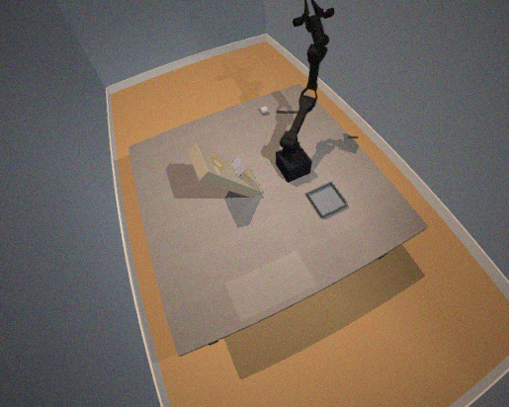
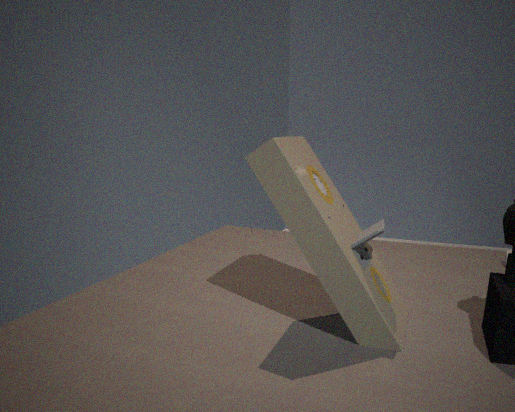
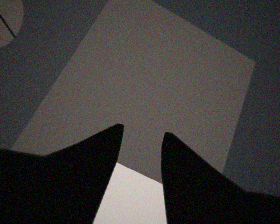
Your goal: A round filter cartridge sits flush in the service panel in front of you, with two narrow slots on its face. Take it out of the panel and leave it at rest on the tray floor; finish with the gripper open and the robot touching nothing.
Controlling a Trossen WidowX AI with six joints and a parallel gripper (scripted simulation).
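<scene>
The service panel (image 1: 229,184) (image 2: 302,222) is a beige slab leaning on the table. Its sloped face carries an upper yellow ring (image 1: 222,166) (image 2: 329,200) with a pale round centre (image 2: 319,183), and a lower yellow ring (image 2: 388,299). Which round part is the cartridge, and its slots, I cannot make out. The tray (image 1: 314,205) is a shallow square with a dark rim; I see nothing on its floor. My gripper (image 1: 309,0) (image 3: 143,135) is high above the table, far from panel and tray. Its fingers are partly apart with nothing between them.
A pale flap (image 1: 237,164) (image 2: 369,233) juts from the panel's middle, with a dark knob (image 2: 365,251) below it. The arm's base (image 1: 294,165) (image 2: 509,317) stands between panel and tray. A small white cube (image 1: 264,111) and a thin dark bar (image 1: 287,112) lie behind the panel.
</scene>
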